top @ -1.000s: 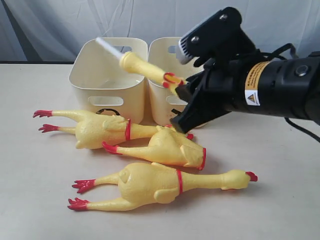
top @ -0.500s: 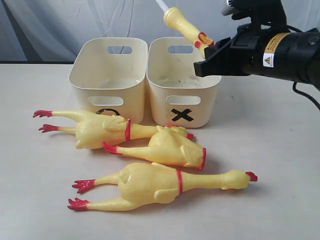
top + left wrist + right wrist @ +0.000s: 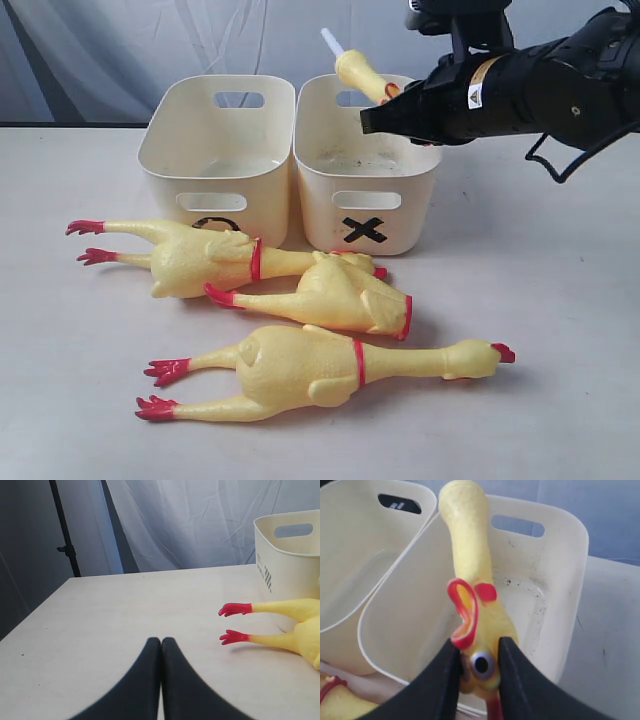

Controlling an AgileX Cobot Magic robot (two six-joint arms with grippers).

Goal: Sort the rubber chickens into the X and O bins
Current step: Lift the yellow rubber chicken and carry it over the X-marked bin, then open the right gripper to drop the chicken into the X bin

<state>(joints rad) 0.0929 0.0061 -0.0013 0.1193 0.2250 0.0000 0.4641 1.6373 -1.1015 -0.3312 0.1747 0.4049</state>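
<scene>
Exterior view: within the last second my right gripper (image 3: 388, 108) has carried the loose head (image 3: 358, 74) over the X bin (image 3: 322, 205). The jaws are part-closed, pinching the head at the eyes, and the right wrist view shows its neck reaching out above that tub's floor. I judge a release comes next. My left gripper (image 3: 161, 647) is closed tight and empty, well above the bench (image 3: 100, 610). The mark on the O bin (image 3: 165, 175) is mostly hidden behind a whole chicken (image 3: 200, 262).
</scene>
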